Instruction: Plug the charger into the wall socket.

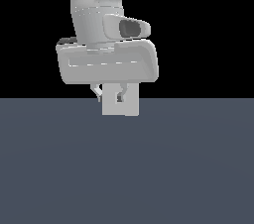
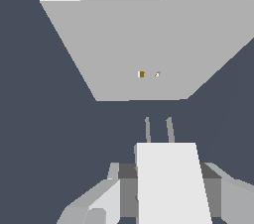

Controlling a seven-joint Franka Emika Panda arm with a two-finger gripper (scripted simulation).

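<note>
The charger (image 2: 171,181) sits between the jaws of the gripper (image 2: 168,188), which pinch it on its two flanks; grey finger parts show on either side of the off-white block in the wrist view. Its two thin prongs (image 2: 158,130) stick out of the front face and point straight toward the wall socket (image 2: 149,49), which is the relation the coming move turns on. The charger's long axis runs from the jaws out toward the plate, and the prongs continue that line.

The wall socket stands upright on the dark worktop (image 2: 39,143), a flat square plate much larger than the block. Near the middle of its face are two tiny holes (image 2: 149,74), side by side, one looking dark yellow and the other paler. From the prong tips the holes lie at roughly twelve o'clock, perhaps a shade toward eleven. Prongs and plate are apart, with a strip of bare worktop between them, so insertion has not begun.

In the exterior view the gripper (image 1: 110,94) hangs low over the worktop (image 1: 124,168), with an off-white block (image 1: 119,103) partly hidden behind it; whether that is the charger or the socket I cannot tell.

I judge the next move to be a straight push along the prong axis, with a small sideways trim. No containers are present.
</note>
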